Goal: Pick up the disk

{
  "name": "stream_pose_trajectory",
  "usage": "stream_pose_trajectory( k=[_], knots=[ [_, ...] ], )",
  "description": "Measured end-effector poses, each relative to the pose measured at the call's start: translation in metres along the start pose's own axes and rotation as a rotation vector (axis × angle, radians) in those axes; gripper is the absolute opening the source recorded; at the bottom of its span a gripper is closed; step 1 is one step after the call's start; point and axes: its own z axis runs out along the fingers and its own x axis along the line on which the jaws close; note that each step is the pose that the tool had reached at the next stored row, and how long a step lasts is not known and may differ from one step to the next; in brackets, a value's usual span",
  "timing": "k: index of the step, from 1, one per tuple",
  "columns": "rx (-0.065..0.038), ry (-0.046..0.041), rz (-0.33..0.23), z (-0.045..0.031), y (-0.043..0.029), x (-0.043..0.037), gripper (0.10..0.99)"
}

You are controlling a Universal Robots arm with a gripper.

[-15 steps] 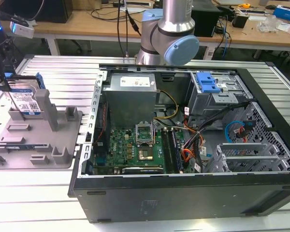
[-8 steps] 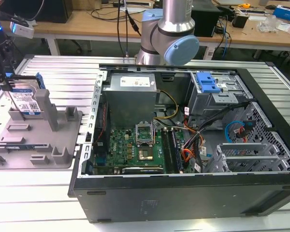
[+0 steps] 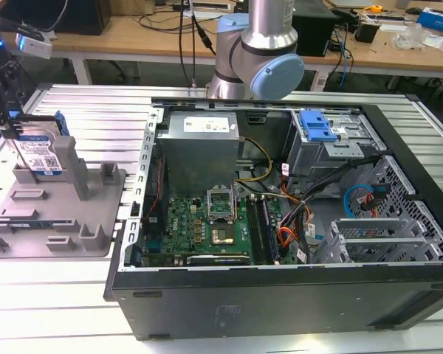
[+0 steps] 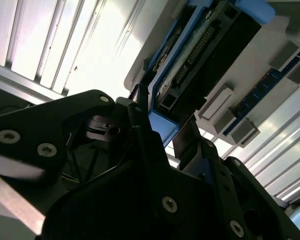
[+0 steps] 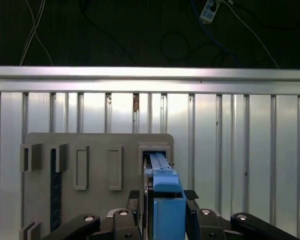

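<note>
Fingers: in the first wrist view the gripper [image 5: 166, 207] has one black finger [image 5: 136, 206] on each side of the disk's blue frame, pressed against it as far as the view shows.
Disk: the disk [image 3: 40, 151] stands upright on its edge in the grey plastic fixture [image 3: 81, 214], at the exterior view's left, with its white-and-blue label facing that camera.
Disk from the wrist: it shows edge-on in both wrist views [image 5: 165, 182] [image 4: 190, 60], blue frame uppermost, and its far end reaches into a slot of the fixture [image 5: 97, 200].
Gripper in the exterior view: the gripper [image 3: 13, 125] is at the disk's upper corner, by the view's left border.
Linkage: in the second wrist view the gripper [image 4: 162, 127] meets the blue corner of the frame, and its black links cross the foreground.
Fixture: a flat grey plate with upright posts; a dark blue strip [image 5: 55, 185] lies in one of its slots.
Surface: the slatted aluminium surface [image 3: 81, 110] carries the fixture and, just beside it, an open computer case [image 3: 280, 295].
Case contents: a green motherboard [image 3: 207, 228], a grey power supply [image 3: 199, 140] and a blue plastic caddy [image 3: 316, 127].
Arm: the robot arm [image 3: 262, 51] rises behind the case.
</note>
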Motion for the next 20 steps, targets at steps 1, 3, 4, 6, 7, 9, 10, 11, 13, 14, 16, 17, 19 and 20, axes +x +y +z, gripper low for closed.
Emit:
stream_pose_trajectory(
  k=[1,3,4,6,7,9,10,11,13,14,16,17,19,20],
  knots=[
    [0.000,0.0000,0.000,0.0001,0.0000,0.0000,0.455],
    [0.000,0.0000,0.000,0.0002,0.0000,0.0000,0.455],
    [0.000,0.0000,0.000,0.0003,0.0000,0.0000,0.455],
    [0.000,0.0000,0.000,0.0005,0.0000,0.0000,0.455],
    [0.000,0.0000,0.000,0.0006,-0.0001,0.0000,0.455],
    [0.000,-0.0001,0.000,0.0012,-0.0001,0.0000,0.455],
    [0.000,-0.0001,0.000,0.0016,-0.0001,0.0000,0.455],
    [0.000,0.0000,0.000,0.0017,-0.0001,0.0000,0.455],
    [0.000,-0.0001,0.000,0.0019,-0.0001,0.0000,0.455],
    [0.000,0.0001,0.000,0.0019,-0.0001,0.0000,0.376],
    [0.000,-0.0001,0.000,0.0021,-0.0001,0.0000,0.365],
    [0.000,0.0000,0.000,0.0021,-0.0001,0.0000,0.365],
    [0.000,0.0000,0.000,0.0021,-0.0001,0.0000,0.365],
    [0.000,0.0000,0.000,0.0021,-0.0001,0.0000,0.365]
  ],
)
